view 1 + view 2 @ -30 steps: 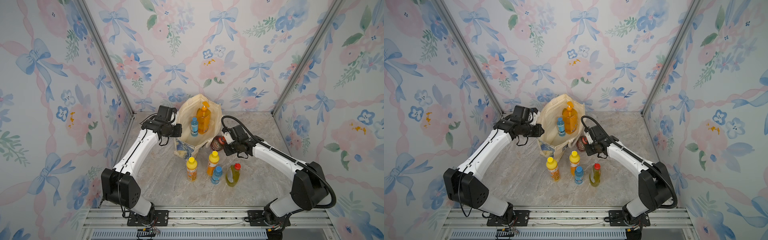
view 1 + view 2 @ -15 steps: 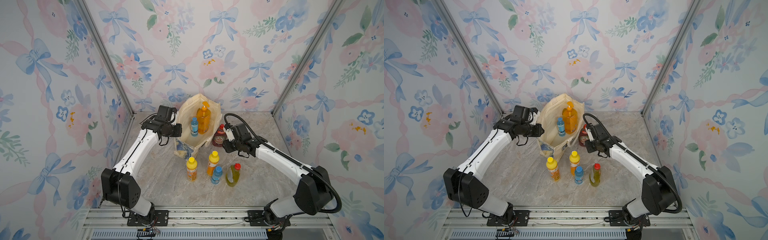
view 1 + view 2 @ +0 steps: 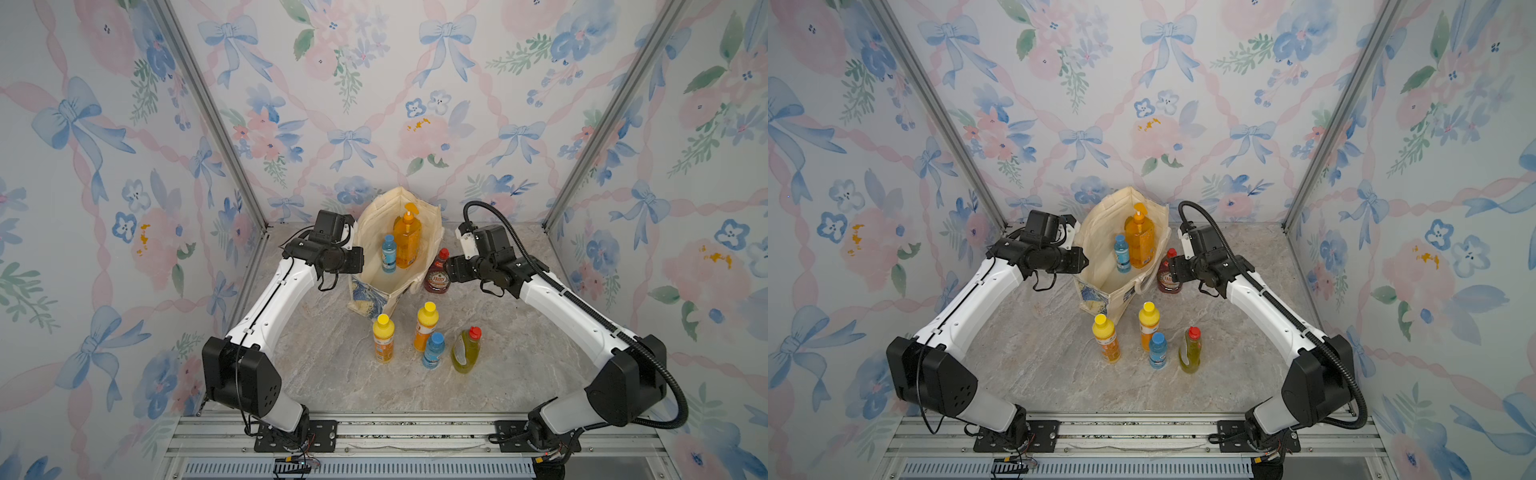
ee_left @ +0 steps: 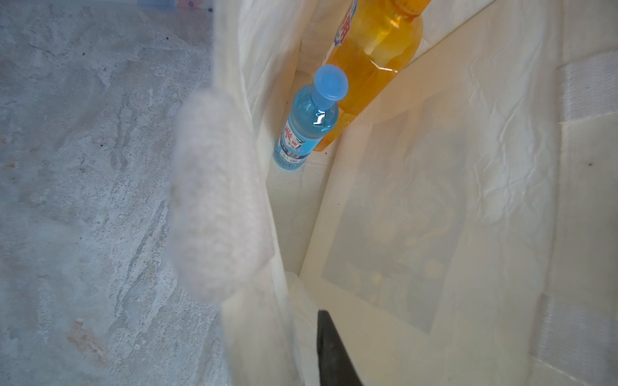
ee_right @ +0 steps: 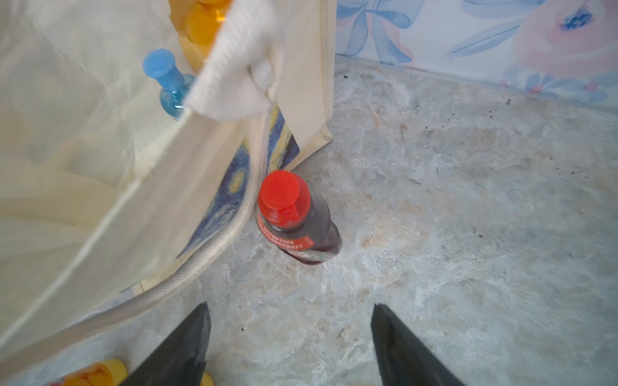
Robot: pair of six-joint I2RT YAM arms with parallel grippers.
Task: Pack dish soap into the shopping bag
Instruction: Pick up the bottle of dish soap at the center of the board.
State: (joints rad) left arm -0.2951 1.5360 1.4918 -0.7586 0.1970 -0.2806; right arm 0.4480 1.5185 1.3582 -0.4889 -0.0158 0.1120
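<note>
grey marbled tabletop point(image 3: 324, 374). dark-red red-capped plastic bottle point(image 3: 437, 279) stands upright right of centre, just beside the cream canvas tote bag point(image 3: 371, 245), not inside it. right gripper point(image 5: 290, 305) has its jaws spread wide and is empty. left gripper point(image 3: 357, 261) appears to pinch the tote rim. recommendation: grasp the bottle body squarely and clear the rim before lowering it in.

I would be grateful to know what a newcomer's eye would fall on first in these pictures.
The cream shopping bag stands open at the back of the table, with the big orange pump bottle and a small blue bottle standing inside. Next comes the dark-red bottle, upright on the table just outside the bag, in front of the right tool, whose jaws are open. The left tool grips the bag's opposite rim.
</note>
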